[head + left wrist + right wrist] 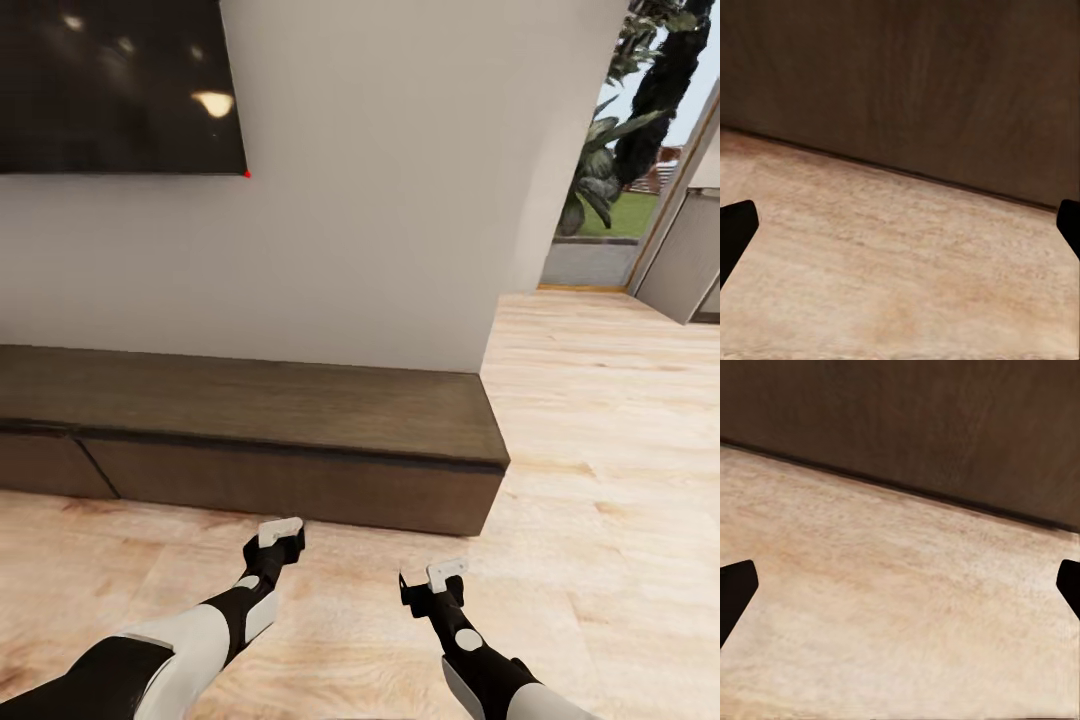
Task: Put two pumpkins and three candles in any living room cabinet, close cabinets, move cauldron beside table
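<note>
Cabinet [300, 440] is the landmark for this moment: the long, low dark-brown unit runs along the foot of the white wall [380, 220], below a dark screen [110, 80], and its flat drawer fronts all sit flush, so it looks closed. Both arms reach toward its front face over the pale wood floor [600, 480]. The left gripper [280, 535] hangs low, near the drawer front and short of touching it; the right gripper [445, 578] sits a little further back from the cabinet. In each wrist view the two dark fingertips stand at opposite edges of the frame with bare floor between them, so both pincers are spread wide and carry nothing. The cabinet's front [915, 82] rises just ahead of the left gripper and likewise ahead of the right [915, 420]. Pumpkins, candles and cauldron are not to be placed from these views. The step in hand seems to be opening a drawer, or checking that it is closed; the handleless front would next call for a careful grip on its edge
</note>
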